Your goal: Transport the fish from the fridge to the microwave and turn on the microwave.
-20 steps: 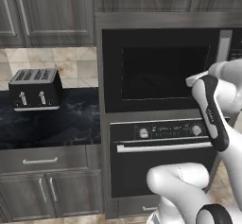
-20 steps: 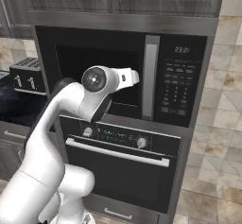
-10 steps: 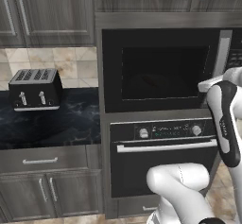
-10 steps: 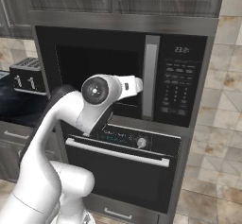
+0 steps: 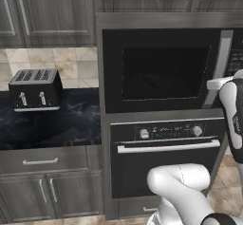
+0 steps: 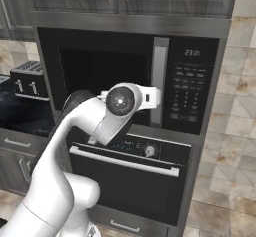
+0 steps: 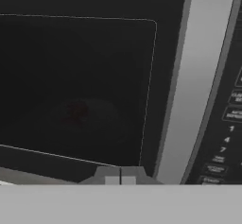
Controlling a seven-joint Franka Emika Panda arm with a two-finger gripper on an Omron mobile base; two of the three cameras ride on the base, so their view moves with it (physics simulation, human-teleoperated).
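- Over the last second our hand has swung rightward across the microwave front: in the left base view the wrist sat before the right part of the window, and now it lies at the handle, close to the frame edge. Base and cabinetry are unchanged, so the arm moved, not the cameras.
- Gripper (image 7: 120,180): fingers pressed together, nothing between them. In the hand view the tips sit just below the lower right corner of the window, beside the foot of the handle (image 7: 201,76).
- Fish (image 7: 75,111): we see a faint reddish smear behind the dark glass, on what looks like the turntable. We judge the fish is inside and the door is shut; the smear is too dim to be sure.
- Microwave (image 6: 125,66): door closed, clock lit, button panel (image 6: 186,93) to the right of the handle, with the hand left of it.
- Remaining step, as we judge it: press start.
- Risks:
  - Tips are aimed at the door, not the panel; a push from here meets glass or handle and starts nothing.
  - Buttons are small and closely packed; a slightly off approach could hit a digit key instead.
  - Sweeping right, the fingers could catch the protruding handle and tug the door open.
- Oven (image 5: 166,148) below and toaster (image 5: 35,90) on the counter lie clear of the hand.
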